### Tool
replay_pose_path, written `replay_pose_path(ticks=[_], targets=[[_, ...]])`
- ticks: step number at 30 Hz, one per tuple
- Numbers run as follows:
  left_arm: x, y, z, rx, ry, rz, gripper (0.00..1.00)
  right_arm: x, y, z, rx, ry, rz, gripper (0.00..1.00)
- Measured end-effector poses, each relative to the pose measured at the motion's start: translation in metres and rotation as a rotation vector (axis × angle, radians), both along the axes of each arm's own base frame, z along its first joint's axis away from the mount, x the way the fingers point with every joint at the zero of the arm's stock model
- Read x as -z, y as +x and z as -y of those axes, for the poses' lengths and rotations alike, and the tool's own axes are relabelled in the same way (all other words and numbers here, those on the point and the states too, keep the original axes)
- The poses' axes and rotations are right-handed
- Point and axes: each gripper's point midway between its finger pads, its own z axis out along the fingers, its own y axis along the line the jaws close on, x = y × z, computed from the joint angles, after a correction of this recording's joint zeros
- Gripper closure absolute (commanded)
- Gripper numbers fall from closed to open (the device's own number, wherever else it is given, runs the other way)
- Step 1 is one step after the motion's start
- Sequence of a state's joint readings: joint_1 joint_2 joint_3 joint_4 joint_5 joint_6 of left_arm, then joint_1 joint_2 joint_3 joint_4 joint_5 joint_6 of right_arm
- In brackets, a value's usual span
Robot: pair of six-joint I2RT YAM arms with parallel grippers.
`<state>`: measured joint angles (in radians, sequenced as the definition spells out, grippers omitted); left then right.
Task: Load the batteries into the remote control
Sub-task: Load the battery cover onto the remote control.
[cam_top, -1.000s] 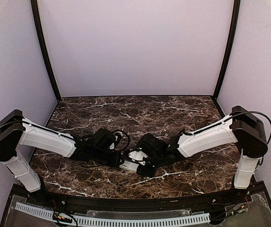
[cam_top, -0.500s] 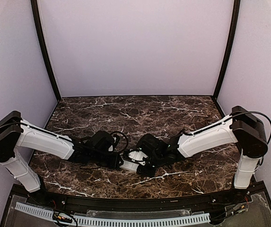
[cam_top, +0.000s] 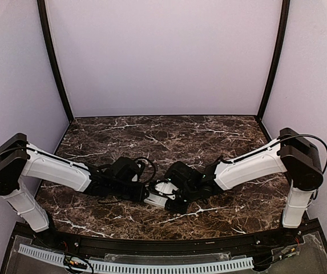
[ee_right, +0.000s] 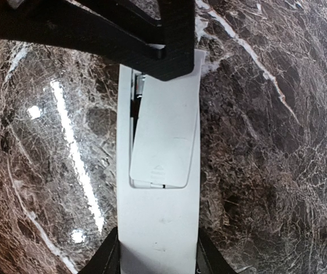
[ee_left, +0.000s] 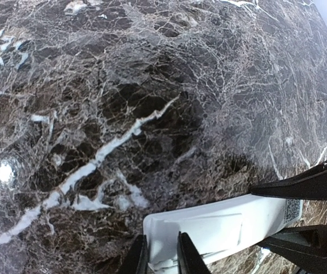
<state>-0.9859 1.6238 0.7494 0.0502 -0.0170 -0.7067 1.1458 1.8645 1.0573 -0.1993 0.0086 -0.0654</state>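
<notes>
Right tool [ee_right: 157,252] clenches the remote control [ee_right: 158,222], back up, center of the frame. Left tool [ee_left: 162,244], nearly closed, meets its far end; grip unclear. Likely best: slide the skewed cover [ee_right: 163,131] straight, pressing lightly.

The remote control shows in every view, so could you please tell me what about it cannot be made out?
Batteries: none visible; in the right wrist view the battery cover hides most of the compartment.
Button face: turned down to the table in every view.
Far end of the remote control: under the left claw, right wrist view.
Top view: small, mostly covered by that claw and the right claw.
</notes>
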Motion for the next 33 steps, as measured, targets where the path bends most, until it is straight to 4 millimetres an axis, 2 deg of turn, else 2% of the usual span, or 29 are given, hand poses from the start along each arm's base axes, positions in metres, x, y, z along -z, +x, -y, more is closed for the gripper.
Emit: replay_pose_path(ticks=[12,33], targets=[[0.0,0.002,0.001,-0.008,0.014,0.025,0.84,0.0,0.0,0.0,0.003,0.001,-0.002,0.82],[0.001,-0.008,-0.001,-0.036,0.023,0.036,0.83,0.0,0.0,0.0,-0.001,0.0,0.001,0.83]])
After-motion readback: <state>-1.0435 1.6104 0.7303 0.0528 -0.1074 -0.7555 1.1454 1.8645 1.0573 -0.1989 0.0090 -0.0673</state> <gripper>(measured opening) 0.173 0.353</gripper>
